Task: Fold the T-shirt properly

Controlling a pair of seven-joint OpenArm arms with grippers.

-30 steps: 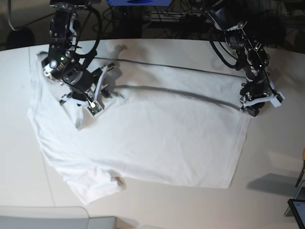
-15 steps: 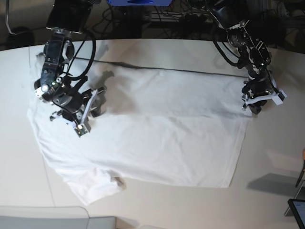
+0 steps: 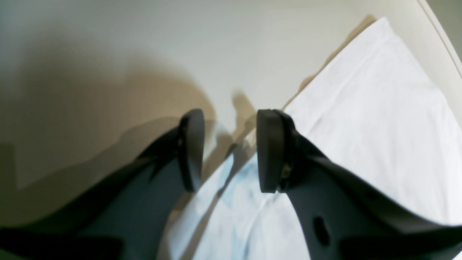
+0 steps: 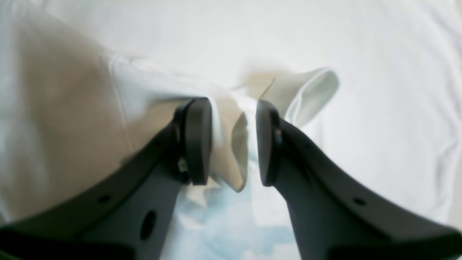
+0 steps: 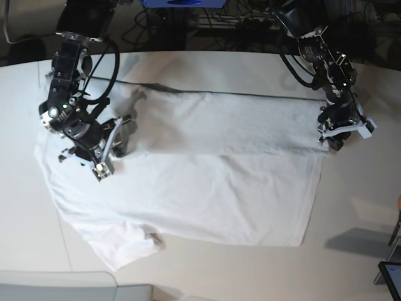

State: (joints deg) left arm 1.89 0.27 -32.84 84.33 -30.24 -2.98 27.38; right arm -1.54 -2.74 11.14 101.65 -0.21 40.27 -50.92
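The white T-shirt (image 5: 219,188) lies spread on the pale table (image 5: 357,207), its far part folded over into a band running from left to right. On the left of the base view, my right gripper (image 5: 106,160) sits at the band's left end. In the right wrist view a raised fold of cloth (image 4: 234,155) fills the gap of that gripper (image 4: 232,144). My left gripper (image 5: 331,137) is at the band's right end, at the shirt's corner. The left wrist view shows this gripper (image 3: 229,144) astride the shirt's edge (image 3: 379,108), with cloth between its fingers.
Bare table (image 3: 144,36) lies beyond the shirt's edge in the left wrist view. A grey flat object (image 5: 62,285) sits at the near left edge. A dark item (image 5: 391,276) is at the near right corner. Cables (image 5: 207,25) run behind the table.
My right gripper has moved toward the near left with the cloth. The lifted far part of the shirt has come down into a flat folded band. The left gripper has barely moved.
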